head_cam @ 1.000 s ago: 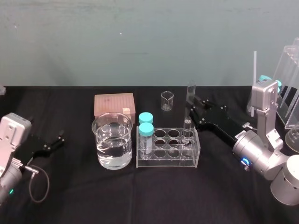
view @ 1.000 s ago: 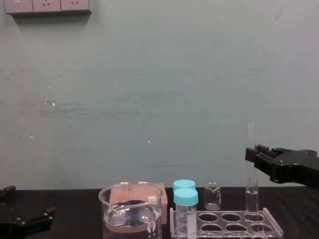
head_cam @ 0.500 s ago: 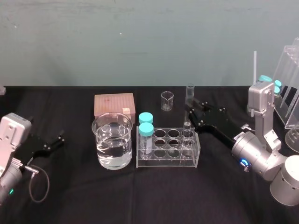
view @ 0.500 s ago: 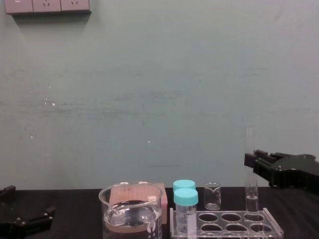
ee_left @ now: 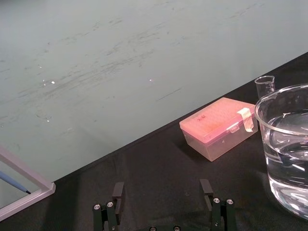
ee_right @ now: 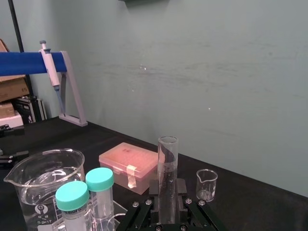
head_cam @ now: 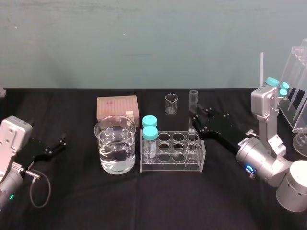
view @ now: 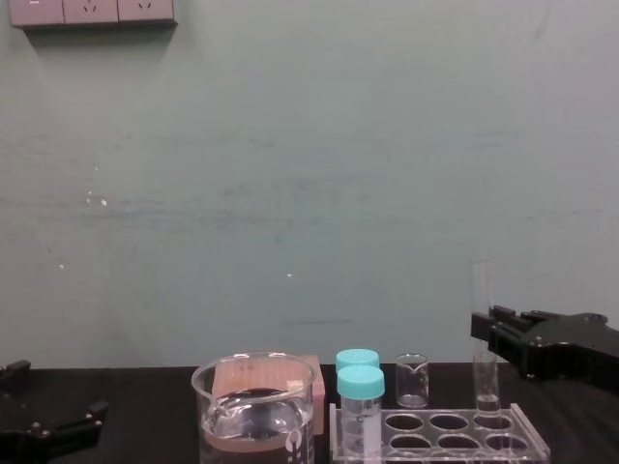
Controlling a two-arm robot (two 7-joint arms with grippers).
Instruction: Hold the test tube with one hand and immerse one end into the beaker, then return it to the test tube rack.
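**Test tube (head_cam: 193, 102) upright at the test tube rack's (head_cam: 168, 168) right end**

Nearest, left pincer (head_cam: 60, 144) sits low at the worktop's (head_cam: 144, 203) left, fingers spread wide, empty. Beaker (head_cam: 115, 144) of water stands just left of the rack, two teal-capped vials (head_cam: 150, 132) in the rack's left holes. Right pincer (head_cam: 194, 120) is clamped on the tube mid-height; can't tell how deep it sits. Pink box (head_cam: 117, 106) and tiny beaker (head_cam: 171, 103) behind.

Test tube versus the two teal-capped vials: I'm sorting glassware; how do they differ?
The test tube is tall, thin and uncapped; the vials are short with teal caps. The right gripper holds the test tube at the right end of the rack; the vials stand free at its left end. Both are clear, upright. The left gripper sits open, far left.
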